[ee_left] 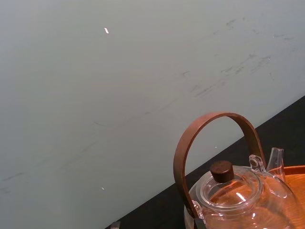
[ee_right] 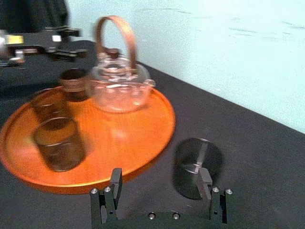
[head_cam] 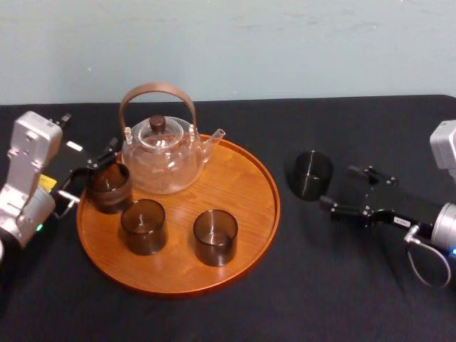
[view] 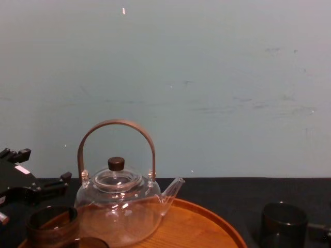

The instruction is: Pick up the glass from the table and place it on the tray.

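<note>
Glass [head_cam: 310, 174]: likely light, slick, fragile; grip mid-wall. Right claw [head_cam: 337, 187] spread, empty, just beside it. Left claw [head_cam: 92, 174] idle, spread, at tray [head_cam: 271, 206] edge.

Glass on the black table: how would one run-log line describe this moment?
stage: pre-grasp | right gripper: open, at glass | glass: upright on table, beside tray | left gripper: at tray's left rim

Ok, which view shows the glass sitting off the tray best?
Head view: the glass shows whole, upright on the table beside the tray, just ahead of the open right pincer. Right wrist view has it close, partly behind a finger; chest view cuts off its base. Left pincer sits at the tray's left.
</note>
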Action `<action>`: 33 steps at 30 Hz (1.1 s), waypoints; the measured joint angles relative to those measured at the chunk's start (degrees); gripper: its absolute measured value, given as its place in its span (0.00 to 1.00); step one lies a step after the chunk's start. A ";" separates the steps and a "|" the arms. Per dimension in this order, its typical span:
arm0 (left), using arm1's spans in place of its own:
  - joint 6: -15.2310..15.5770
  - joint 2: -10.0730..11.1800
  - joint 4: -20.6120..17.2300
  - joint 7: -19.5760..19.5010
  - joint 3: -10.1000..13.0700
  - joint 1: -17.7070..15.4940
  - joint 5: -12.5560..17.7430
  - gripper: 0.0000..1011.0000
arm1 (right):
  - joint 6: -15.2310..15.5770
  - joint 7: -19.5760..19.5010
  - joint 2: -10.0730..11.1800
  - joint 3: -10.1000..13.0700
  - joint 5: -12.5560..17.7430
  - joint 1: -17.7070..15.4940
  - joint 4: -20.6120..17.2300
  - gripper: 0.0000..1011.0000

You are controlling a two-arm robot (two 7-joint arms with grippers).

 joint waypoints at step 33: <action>0.00 0.00 0.00 0.00 0.00 0.00 0.00 0.99 | 9.03 -1.57 -7.53 -0.42 -3.93 7.90 11.44 0.99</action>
